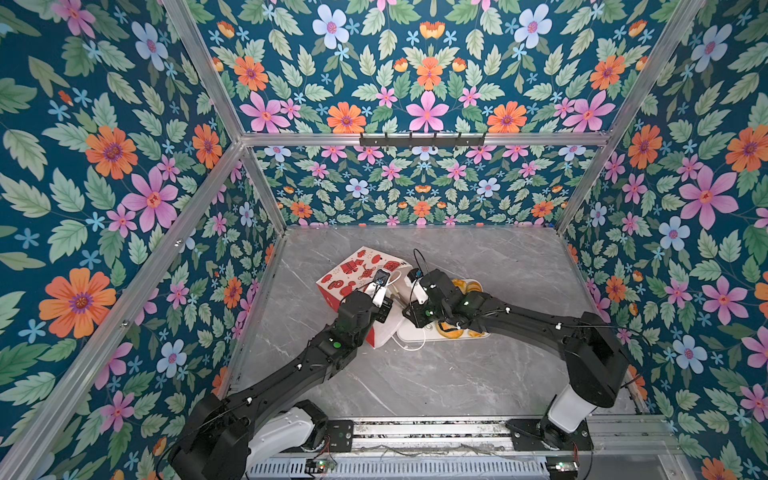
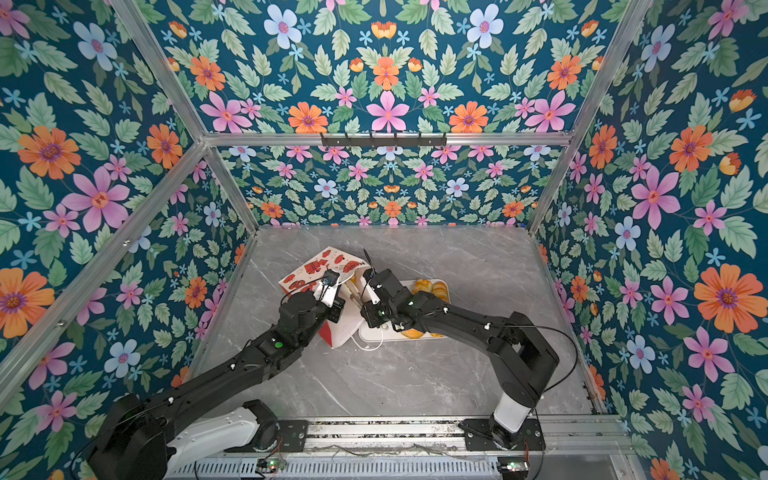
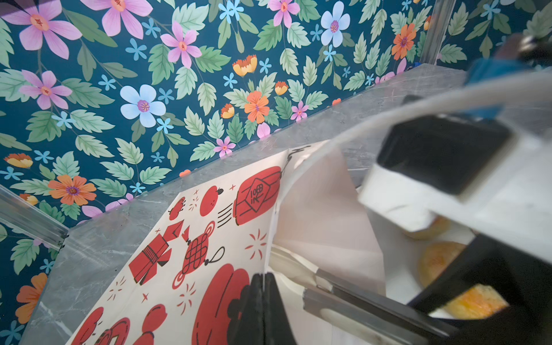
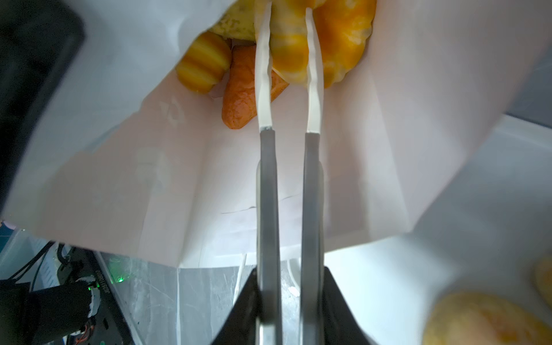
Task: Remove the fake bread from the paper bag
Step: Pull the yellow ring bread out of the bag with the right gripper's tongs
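Paper bag (image 1: 353, 268), 9 o'clock of tray (image 1: 428, 336): rim pinched tight by left gripper (image 3: 264, 280); fake bread (image 4: 288, 56) inside clamped by nearly closed right gripper (image 4: 288, 7).

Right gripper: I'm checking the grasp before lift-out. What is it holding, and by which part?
A golden fake bread piece inside the paper bag, pinched across its sides between the fingertips of the right gripper.

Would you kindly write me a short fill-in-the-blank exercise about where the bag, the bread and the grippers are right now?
The paper bag lies on its ___. The left gripper is ___ on its rim. The right gripper grips a fake bread ___ the bag. Other pastries rest on the ___ tray.
Missing words: side; shut; inside; white.
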`<state>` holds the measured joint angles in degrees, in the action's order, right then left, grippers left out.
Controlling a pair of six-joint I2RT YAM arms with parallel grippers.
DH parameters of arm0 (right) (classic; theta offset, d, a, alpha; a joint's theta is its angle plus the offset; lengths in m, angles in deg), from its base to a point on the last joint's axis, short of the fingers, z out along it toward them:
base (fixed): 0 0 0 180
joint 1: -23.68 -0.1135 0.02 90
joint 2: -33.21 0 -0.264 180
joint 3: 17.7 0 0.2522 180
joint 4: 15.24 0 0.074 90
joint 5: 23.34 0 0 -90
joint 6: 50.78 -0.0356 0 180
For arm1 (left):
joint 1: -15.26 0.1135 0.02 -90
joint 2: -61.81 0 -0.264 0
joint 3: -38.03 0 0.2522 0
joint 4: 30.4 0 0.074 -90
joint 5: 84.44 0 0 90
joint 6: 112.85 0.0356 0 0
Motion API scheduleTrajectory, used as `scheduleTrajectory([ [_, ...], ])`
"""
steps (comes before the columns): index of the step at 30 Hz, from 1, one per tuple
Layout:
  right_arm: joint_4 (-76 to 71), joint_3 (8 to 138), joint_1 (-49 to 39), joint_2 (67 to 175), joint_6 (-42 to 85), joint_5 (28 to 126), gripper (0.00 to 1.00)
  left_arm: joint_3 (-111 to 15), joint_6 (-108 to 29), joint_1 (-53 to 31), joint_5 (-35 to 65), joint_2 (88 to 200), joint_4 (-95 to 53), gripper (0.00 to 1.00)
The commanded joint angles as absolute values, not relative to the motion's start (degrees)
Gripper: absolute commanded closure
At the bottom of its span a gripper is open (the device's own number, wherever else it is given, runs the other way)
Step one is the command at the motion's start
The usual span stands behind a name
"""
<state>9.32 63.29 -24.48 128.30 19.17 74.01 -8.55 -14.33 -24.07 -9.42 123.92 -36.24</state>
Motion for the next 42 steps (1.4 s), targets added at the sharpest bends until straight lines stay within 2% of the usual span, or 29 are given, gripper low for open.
scheduleTrajectory([
  [1,11.4,61.8,-24.6,124.5,18.4,73.8,0.77,-8.7,-15.0,-23.9,-11.9,124.4,-38.7,1.00],
  [15,14.0,52.8,-24.5,109.0,14.6,80.7,0.77,-11.4,-16.0,-23.9,-16.4,128.2,-40.1,1.00],
  [27,22.3,48.0,-24.6,94.9,13.1,75.8,0.77,-11.8,-16.6,-23.9,-18.4,128.3,-39.2,1.00],
  [37,36.8,52.7,-23.6,90.2,16.2,69.7,0.76,-10.1,-16.5,-23.9,-21.0,128.8,-39.9,1.00],
  [42,42.3,55.0,-18.0,92.2,18.1,71.3,0.76,-8.7,-16.7,-23.9,-22.3,127.7,-40.4,1.00],
])
